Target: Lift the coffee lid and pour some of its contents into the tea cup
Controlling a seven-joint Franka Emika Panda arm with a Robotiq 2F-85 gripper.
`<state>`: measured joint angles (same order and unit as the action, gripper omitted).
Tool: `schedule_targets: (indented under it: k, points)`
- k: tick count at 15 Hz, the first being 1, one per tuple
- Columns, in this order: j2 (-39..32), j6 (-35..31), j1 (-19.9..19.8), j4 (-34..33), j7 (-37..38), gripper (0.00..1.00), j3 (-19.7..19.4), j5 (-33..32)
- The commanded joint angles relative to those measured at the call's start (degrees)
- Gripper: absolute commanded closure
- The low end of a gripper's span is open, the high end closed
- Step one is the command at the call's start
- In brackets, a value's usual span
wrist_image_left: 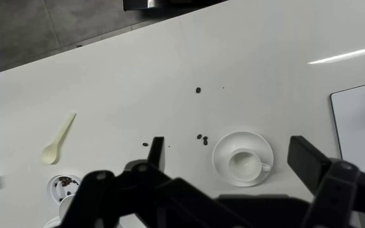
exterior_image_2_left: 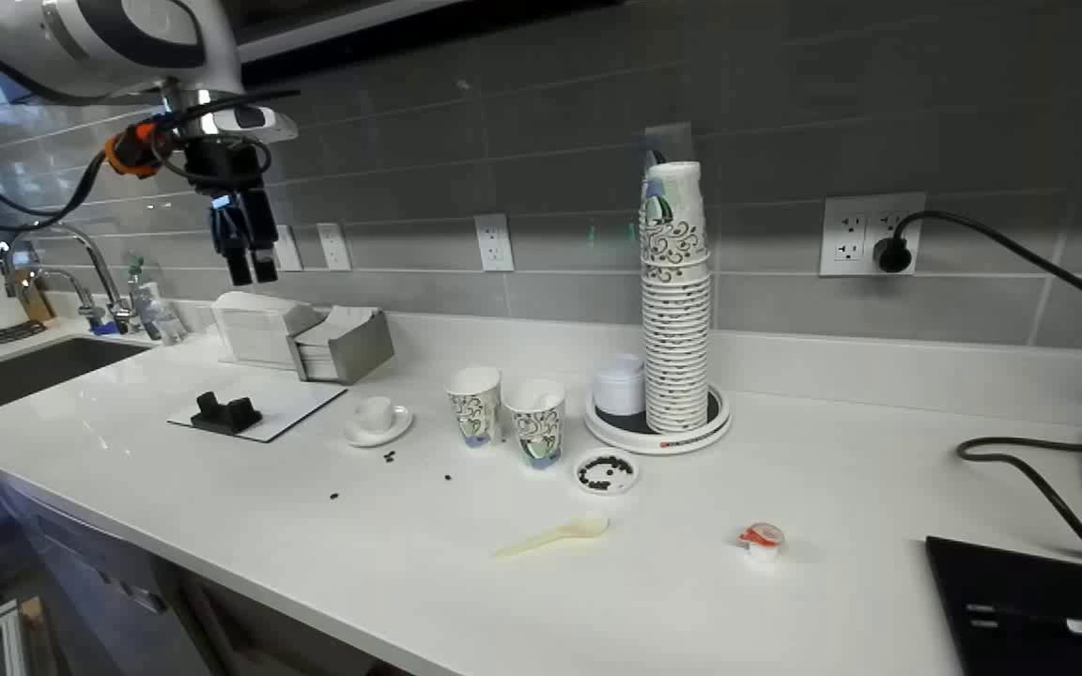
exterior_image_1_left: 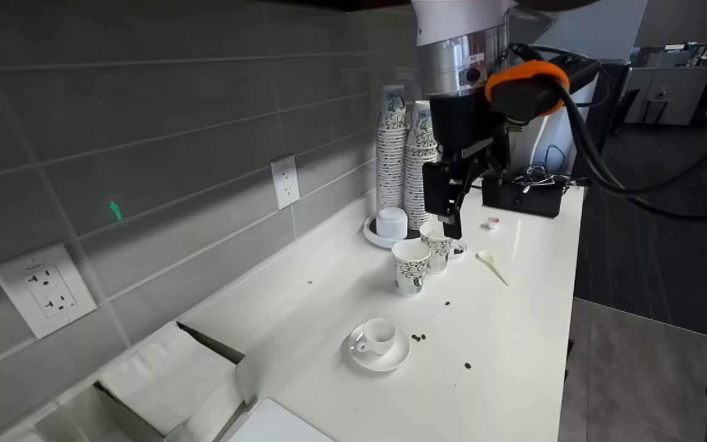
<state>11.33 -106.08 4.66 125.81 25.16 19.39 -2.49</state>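
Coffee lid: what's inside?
The coffee lid holds dark beans, white bottom showing between them. Anything beneath them is covered; in the wrist view, a paper cup hides part of the lid.

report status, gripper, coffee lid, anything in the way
Gripper open, empty, above the counter. Coffee lid on counter, dark beans inside. Tea cup upright on saucer. Paper cup close beside coffee lid, may crowd the grasp.

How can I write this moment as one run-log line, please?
gripper: open, holding nothing, above counter | coffee lid: on counter, coffee beans inside | tea cup: on saucer, looks empty | pour: not done
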Motion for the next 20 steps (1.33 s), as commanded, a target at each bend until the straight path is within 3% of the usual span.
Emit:
schedule_targets:
  k: [1, 7, 9, 16, 20]
  points:
    - [-0.2, 0.1, 1.9, -0.1, 0.3, 0.0, -1.8, -0.4]
    - [-0.2, 0.1, 1.9, -0.1, 0.3, 0.0, -1.8, -0.4]
    - [2.4, -4.3, 1.5, 2.7, -6.4, 0.0, -4.2, -0.9]
    - [9.9, -17.3, 0.4, 13.9, -37.3, 0.0, -20.7, 5.2]
    - [10.5, -19.2, -3.7, 15.7, -48.2, 0.0, -28.2, 6.9]
